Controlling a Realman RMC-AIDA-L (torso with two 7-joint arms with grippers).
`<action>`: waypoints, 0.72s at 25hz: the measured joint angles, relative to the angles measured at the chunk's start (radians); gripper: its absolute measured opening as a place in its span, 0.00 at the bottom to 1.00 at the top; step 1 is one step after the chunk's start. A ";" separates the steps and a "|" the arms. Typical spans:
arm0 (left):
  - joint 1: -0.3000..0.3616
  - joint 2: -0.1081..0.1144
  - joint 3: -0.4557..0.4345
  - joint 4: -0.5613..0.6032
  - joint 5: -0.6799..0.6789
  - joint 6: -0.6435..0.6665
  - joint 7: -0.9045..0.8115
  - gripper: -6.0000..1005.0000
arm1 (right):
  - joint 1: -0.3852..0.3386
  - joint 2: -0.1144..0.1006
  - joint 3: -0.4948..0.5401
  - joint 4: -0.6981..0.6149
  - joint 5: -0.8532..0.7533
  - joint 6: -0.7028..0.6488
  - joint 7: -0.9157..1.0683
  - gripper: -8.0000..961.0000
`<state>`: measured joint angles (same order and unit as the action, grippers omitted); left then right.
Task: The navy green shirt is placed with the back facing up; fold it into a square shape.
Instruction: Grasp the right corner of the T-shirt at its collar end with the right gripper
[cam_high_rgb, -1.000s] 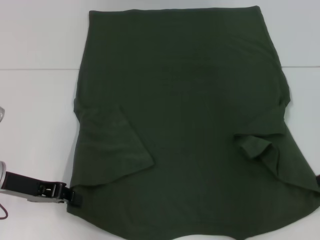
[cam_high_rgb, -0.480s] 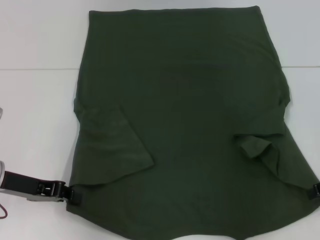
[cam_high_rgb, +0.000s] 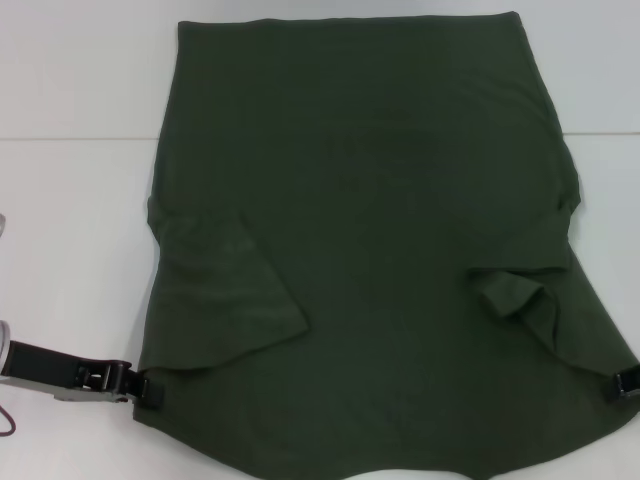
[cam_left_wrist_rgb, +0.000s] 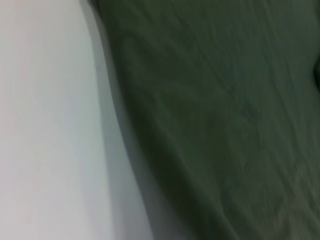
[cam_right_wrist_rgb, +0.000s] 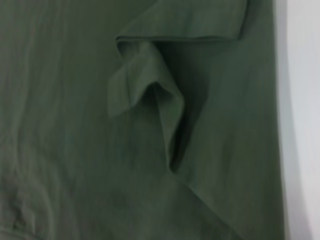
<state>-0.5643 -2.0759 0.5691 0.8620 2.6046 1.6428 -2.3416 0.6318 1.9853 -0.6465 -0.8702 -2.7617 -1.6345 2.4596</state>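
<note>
The navy green shirt (cam_high_rgb: 380, 250) lies flat on the white table (cam_high_rgb: 70, 220), plain side up and hem at the far end. Both sleeves are folded inward, the left sleeve (cam_high_rgb: 225, 290) lying flat and the right sleeve (cam_high_rgb: 515, 290) bunched into a crumpled fold (cam_right_wrist_rgb: 150, 90). My left gripper (cam_high_rgb: 148, 391) sits at the shirt's near-left edge, touching the cloth. At the near-right corner of the shirt is my right gripper (cam_high_rgb: 622, 384). The left wrist view shows the shirt's edge (cam_left_wrist_rgb: 225, 100) beside bare table (cam_left_wrist_rgb: 45, 125).
Bare white table borders the shirt on the left and right (cam_right_wrist_rgb: 302, 125). A seam line in the table (cam_high_rgb: 70, 138) runs across behind the shirt's middle. The near part of the shirt runs out of the head view.
My right gripper has come into view from the right and moved in to the shirt's near-right corner. The left gripper and the shirt have stayed put.
</note>
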 joint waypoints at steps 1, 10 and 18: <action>0.000 0.000 0.000 0.000 0.000 0.000 0.000 0.05 | 0.001 0.001 0.000 0.000 0.000 0.001 -0.001 0.81; 0.000 0.000 0.000 0.000 0.000 0.000 -0.001 0.05 | 0.009 0.010 -0.004 0.002 0.009 0.011 -0.008 0.81; 0.000 0.001 -0.002 0.000 0.000 0.000 -0.001 0.05 | 0.011 0.019 -0.011 -0.008 0.012 0.022 -0.037 0.71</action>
<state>-0.5645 -2.0754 0.5676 0.8620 2.6046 1.6429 -2.3424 0.6432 2.0045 -0.6577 -0.8781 -2.7502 -1.6120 2.4227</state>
